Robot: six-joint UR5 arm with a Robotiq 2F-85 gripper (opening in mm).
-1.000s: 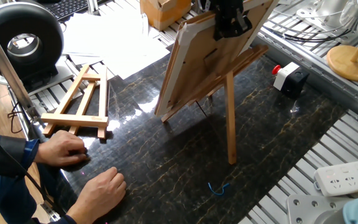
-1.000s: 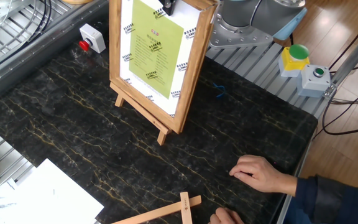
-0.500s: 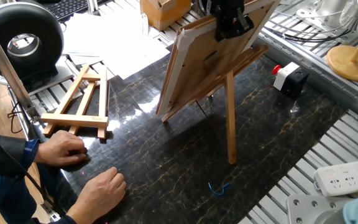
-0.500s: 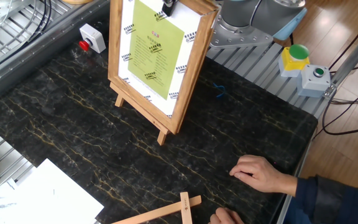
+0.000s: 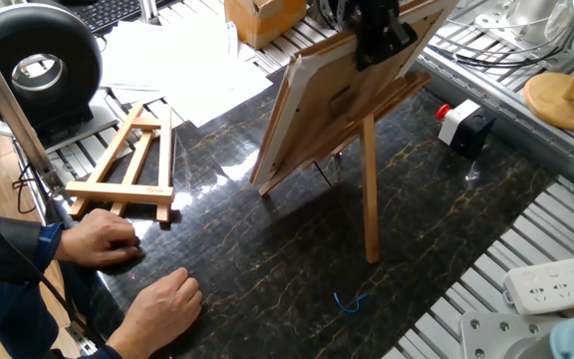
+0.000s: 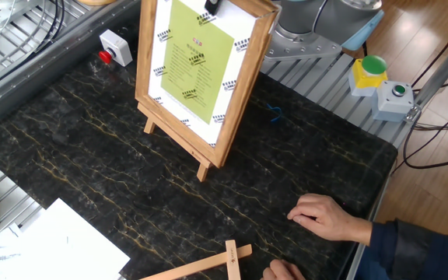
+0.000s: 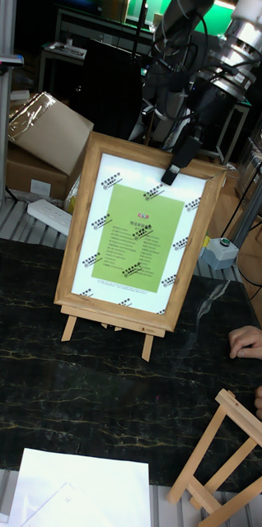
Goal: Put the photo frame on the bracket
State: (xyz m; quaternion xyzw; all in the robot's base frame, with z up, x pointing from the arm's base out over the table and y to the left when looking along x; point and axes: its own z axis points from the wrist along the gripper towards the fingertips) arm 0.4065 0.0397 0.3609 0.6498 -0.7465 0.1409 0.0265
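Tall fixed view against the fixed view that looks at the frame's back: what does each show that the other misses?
Only the tall view shows the photo frame's front: green printed sheet, white border, wooden surround, its bottom edge on the bracket's ledge. Only the rear view shows the frame's brown back, the bracket's long single rear leg planted on the dark tabletop, and the switch box's red button. Both show the gripper at the frame's top edge, its jaws apparently clamped there, the smaller wooden easel lying flat, and a person's hands.
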